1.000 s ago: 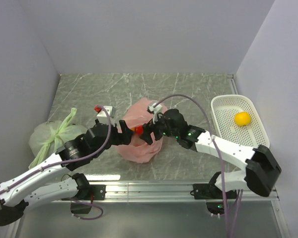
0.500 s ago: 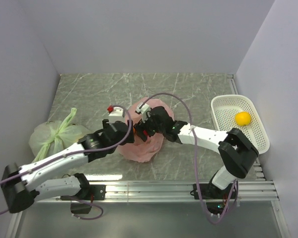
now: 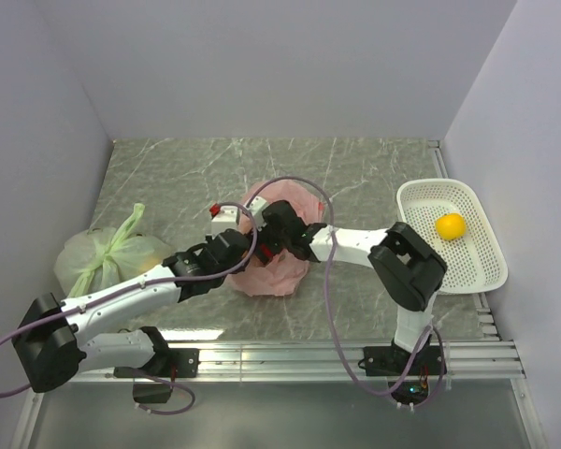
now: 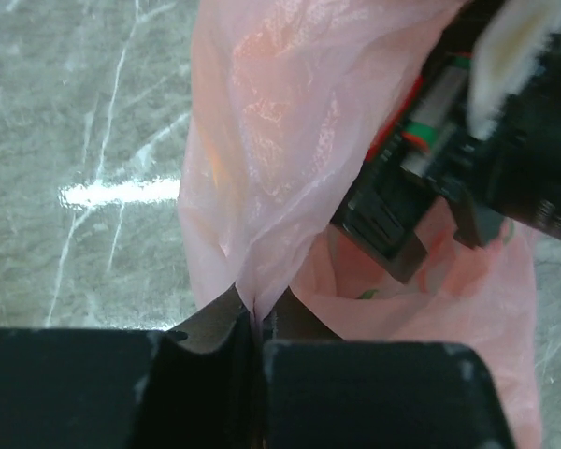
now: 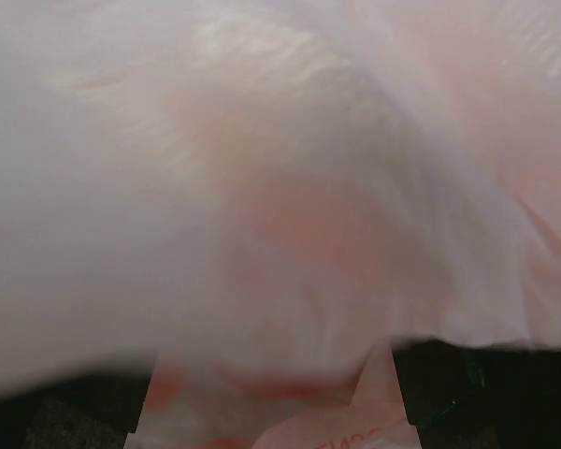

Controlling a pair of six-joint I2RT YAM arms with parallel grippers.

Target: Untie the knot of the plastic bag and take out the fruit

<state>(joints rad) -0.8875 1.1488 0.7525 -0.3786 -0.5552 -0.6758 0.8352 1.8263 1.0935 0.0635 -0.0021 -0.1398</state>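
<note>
Pink, thin and crinkly, the translucent plastic bag (image 3: 280,273) sits between the two arms. The left gripper (image 4: 255,323) is pinched together on a fold of the bag's near wall, holding the film up taut. The right gripper (image 4: 437,245), jaws apart, is inside the opening just beyond that fold, so it is nearer to whatever lies within. The knot cannot be picked out, the fruit is hidden, and the right wrist view shows mostly pink blur.
</note>
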